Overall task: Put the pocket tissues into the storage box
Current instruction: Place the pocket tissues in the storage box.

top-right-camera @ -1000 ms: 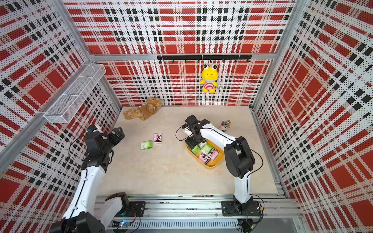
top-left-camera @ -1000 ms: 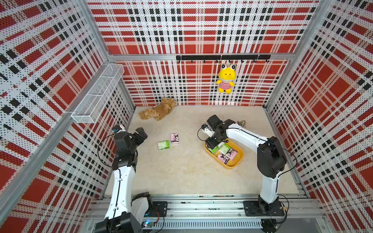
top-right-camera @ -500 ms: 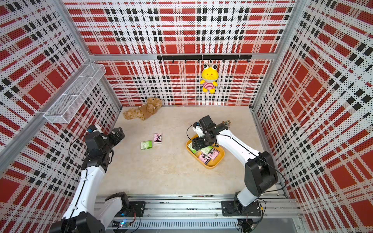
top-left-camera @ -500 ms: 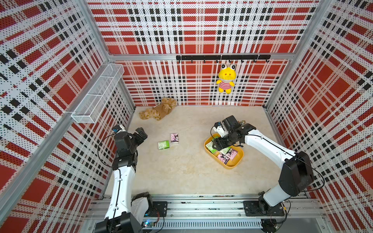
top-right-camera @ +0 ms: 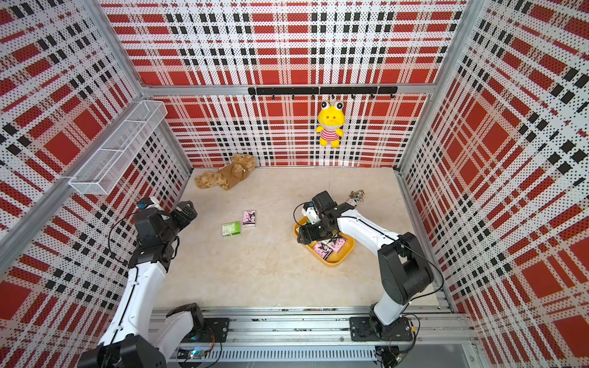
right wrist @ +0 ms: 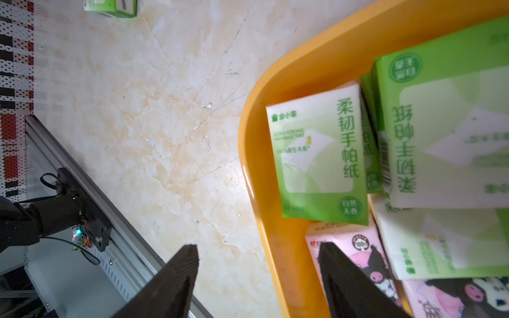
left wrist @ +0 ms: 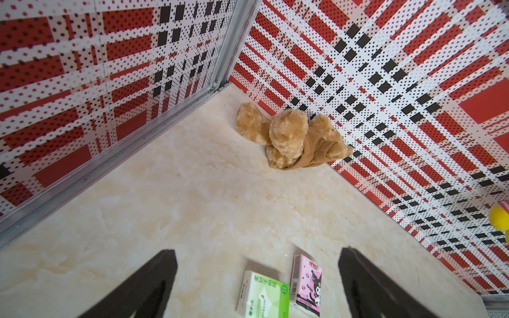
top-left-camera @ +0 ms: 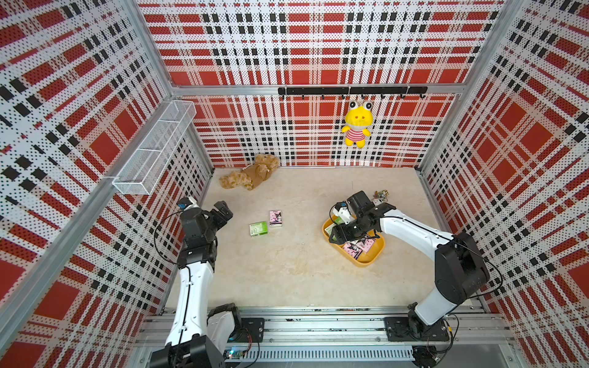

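The storage box (top-left-camera: pixel 367 263) (top-right-camera: pixel 335 262) is a shallow yellow-orange tray on the floor at the right. Several green and pink pocket tissues lie in it; the right wrist view shows a green packet (right wrist: pixel 319 162) and a pink one (right wrist: pixel 358 249). My right gripper (top-left-camera: pixel 338 235) (right wrist: pixel 259 246) is open and empty over the box's left end. It straddles the rim (right wrist: pixel 256 154), one finger over the floor and one over the pink packet. A green packet (top-left-camera: pixel 258 228) (left wrist: pixel 263 296) and a pink packet (top-left-camera: pixel 276 218) (left wrist: pixel 307 286) lie side by side mid-floor. My left gripper (top-left-camera: pixel 223 212) (left wrist: pixel 259 250) is open above the floor, just left of them.
A brown teddy bear (top-left-camera: pixel 251 175) lies at the back left corner. A yellow frog plush (top-left-camera: pixel 357 127) hangs from the black hook rail on the back wall. A white wire basket (top-left-camera: pixel 153 153) is on the left wall. A small keychain trinket (top-left-camera: pixel 381 194) lies behind the box.
The right arm's elbow has swung out to the right while its gripper stayed over the box's left end, and its jaws have widened. The left arm has not moved.
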Controlling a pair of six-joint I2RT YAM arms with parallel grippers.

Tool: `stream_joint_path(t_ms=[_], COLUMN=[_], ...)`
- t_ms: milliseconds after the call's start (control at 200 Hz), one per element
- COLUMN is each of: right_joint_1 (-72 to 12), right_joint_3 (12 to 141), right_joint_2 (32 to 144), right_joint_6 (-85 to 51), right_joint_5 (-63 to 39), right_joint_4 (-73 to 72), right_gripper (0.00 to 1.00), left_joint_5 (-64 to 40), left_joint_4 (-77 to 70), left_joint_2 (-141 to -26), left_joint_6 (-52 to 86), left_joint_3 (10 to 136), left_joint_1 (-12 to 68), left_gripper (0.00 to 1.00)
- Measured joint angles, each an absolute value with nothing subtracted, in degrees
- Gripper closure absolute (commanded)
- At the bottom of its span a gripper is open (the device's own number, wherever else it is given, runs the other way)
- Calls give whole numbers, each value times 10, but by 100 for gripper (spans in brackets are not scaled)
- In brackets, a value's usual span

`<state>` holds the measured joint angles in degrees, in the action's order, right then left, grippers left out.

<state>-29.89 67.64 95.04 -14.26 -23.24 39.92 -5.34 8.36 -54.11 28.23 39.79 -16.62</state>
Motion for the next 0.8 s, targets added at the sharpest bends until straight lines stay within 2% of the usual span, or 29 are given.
stream_joint_path(t_ms=[802], right_joint_1=[-299], right_joint_3=[692], right_joint_2=[1011], right_joint_6=[-125], right_joint_5=[-220], right_joint_4=[393], right_gripper=[22], left_joint_5=[-53], left_joint_4=[82], left_joint_2=[-552], left_joint_6=[282], left_joint_3=[398], left_joint_1=[-166], left_gripper=[1])
